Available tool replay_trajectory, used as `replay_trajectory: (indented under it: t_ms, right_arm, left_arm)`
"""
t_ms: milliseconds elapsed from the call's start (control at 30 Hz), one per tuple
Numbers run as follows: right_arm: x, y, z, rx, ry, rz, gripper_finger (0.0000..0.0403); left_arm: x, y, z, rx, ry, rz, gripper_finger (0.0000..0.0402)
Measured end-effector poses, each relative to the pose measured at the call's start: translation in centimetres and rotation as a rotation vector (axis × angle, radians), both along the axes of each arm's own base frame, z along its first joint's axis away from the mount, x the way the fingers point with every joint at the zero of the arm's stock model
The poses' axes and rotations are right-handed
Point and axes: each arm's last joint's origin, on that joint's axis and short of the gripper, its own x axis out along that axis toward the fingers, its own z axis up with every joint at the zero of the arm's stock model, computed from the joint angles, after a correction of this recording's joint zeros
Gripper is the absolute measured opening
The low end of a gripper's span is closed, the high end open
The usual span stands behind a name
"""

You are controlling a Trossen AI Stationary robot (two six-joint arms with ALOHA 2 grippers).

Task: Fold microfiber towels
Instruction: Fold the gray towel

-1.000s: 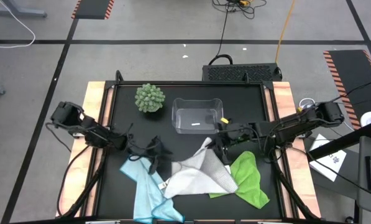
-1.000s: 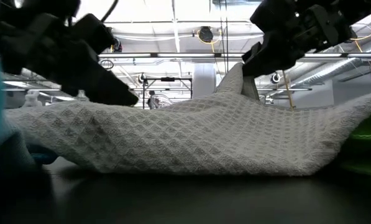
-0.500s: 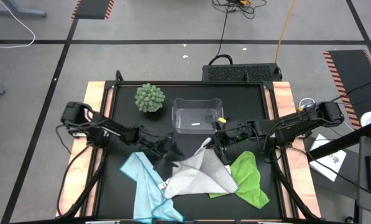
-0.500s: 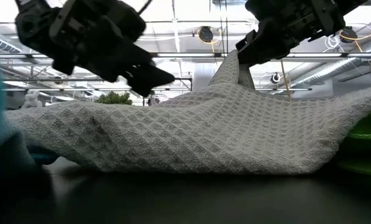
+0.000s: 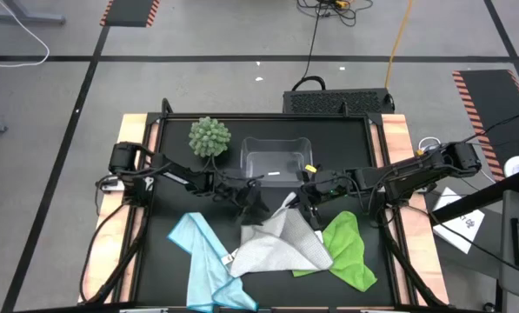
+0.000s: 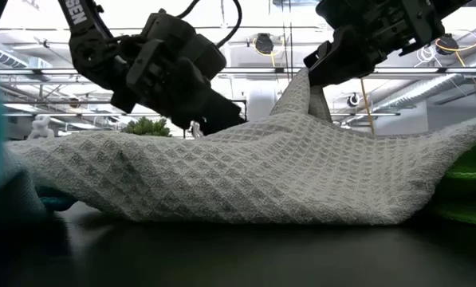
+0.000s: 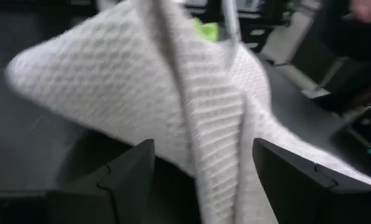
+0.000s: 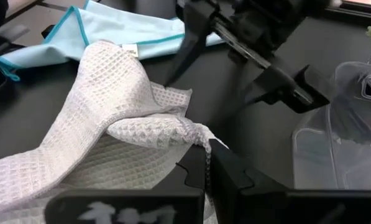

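Right pincer pinches the white towel corner up, left pincer open right beside that raised ridge, nearer its free side.

1. White towel: waffle weave, crumpled at table centre-front, one corner pulled up into a peak at its 1 o'clock, rest draped on the mat.
2. Light blue towel: at 9 o'clock of white, rumpled long strip w/ small white tag, its end touching the white one.
3. Lime green towel: at 3 o'clock of white, lying flat, edge tucked under white.
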Motion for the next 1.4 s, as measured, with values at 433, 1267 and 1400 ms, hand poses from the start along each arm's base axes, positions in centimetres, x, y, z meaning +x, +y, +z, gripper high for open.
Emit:
replay_trajectory:
  t_ms: [433,1267,1400]
  right_arm:
    - [0.3,-0.1,0.5,-0.031,-0.052,0.013,0.0]
    - [0.5,-0.2,1.1,-0.04,-0.023,-0.017,0.0]
    - [0.5,-0.2,1.1,-0.042,-0.019,-0.018,0.0]
  left_arm:
    - [0.0,-0.5,0.0,0.043,-0.025,-0.01,0.0245]
    - [0.3,-0.9,-2.4,-0.006,0.136,-0.075,0.002]
    - [-0.1,-0.6,-1.7,0.046,0.19,0.012,0.0007]
